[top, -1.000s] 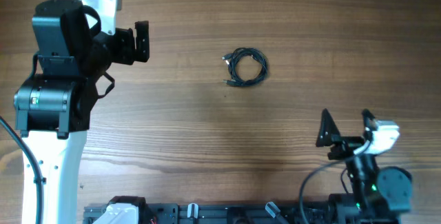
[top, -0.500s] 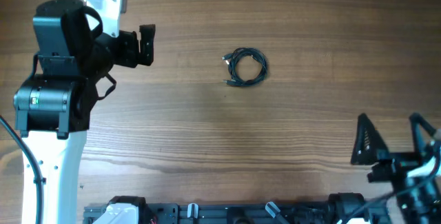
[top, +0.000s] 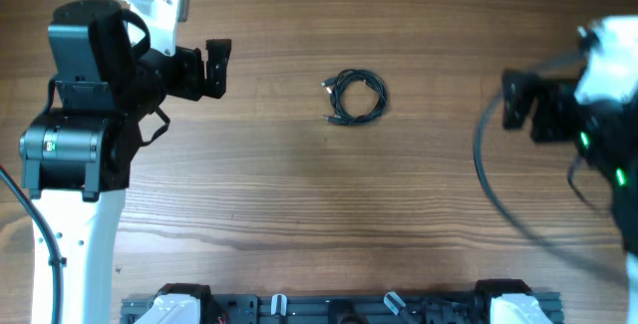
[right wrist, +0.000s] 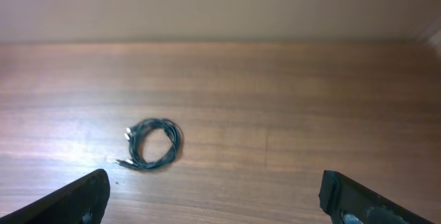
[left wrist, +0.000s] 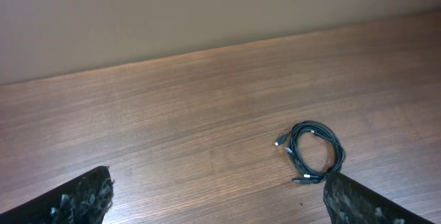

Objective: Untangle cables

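right gripper [top: 512, 100] just swung in from the near corner, now level with the thin black coiled cables [top: 356, 97]; jaws on both sides spread wide, untangling not started

The desk [top: 299, 204] carries 1 coil of cables [top: 357, 96]; how many cords are wound into it cannot be told, but at least 3 silvery plugs [top: 326, 85] stick out of it. There are 2 arms, the left arm [top: 85, 115] and the right arm [top: 608, 135], and 2 grippers, the left gripper [top: 221, 68] and the right gripper [top: 510, 102]. Each wrist view shows 2 fingers [left wrist: 76, 200], 4 in all.
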Available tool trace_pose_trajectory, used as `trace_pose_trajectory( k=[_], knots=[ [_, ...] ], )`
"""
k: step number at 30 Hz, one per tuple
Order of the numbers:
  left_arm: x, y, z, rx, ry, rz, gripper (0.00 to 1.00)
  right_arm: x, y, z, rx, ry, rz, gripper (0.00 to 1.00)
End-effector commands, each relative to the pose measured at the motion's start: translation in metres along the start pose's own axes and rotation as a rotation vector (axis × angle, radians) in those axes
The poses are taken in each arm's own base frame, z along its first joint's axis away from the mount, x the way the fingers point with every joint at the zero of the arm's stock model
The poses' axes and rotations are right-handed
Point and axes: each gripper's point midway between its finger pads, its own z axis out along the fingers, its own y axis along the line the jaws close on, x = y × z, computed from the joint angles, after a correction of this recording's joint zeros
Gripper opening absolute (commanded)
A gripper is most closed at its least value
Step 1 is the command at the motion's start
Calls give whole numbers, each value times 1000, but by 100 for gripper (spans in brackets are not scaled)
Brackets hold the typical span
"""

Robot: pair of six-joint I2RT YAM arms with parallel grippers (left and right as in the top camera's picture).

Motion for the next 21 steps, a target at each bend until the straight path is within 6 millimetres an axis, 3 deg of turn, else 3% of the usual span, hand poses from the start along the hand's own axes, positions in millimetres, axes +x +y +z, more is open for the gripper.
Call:
trace_pose_trajectory(
  k=[1,5,12,15,19,21],
  knots=[
    [-7,-2,-6,12,-23,13,100,6,-2,42,-12,112,-8,100],
    [-6,-2,-6,13,-18,12,100,14,-4,69,-11,185,-3,100],
    [-7,-2,-6,12,-24,14,100,11,-1,70,-24,174,37,100],
    [-8,-2,-6,12,-24,14,100,10,5,70,-64,170,-22,100],
    [-8,-2,-6,12,-24,13,100,-13,1,73,-43,75,-36,100],
    [-7,-2,-6,12,-21,13,100,-33,-11,74,29,-6,21,100]
  ],
)
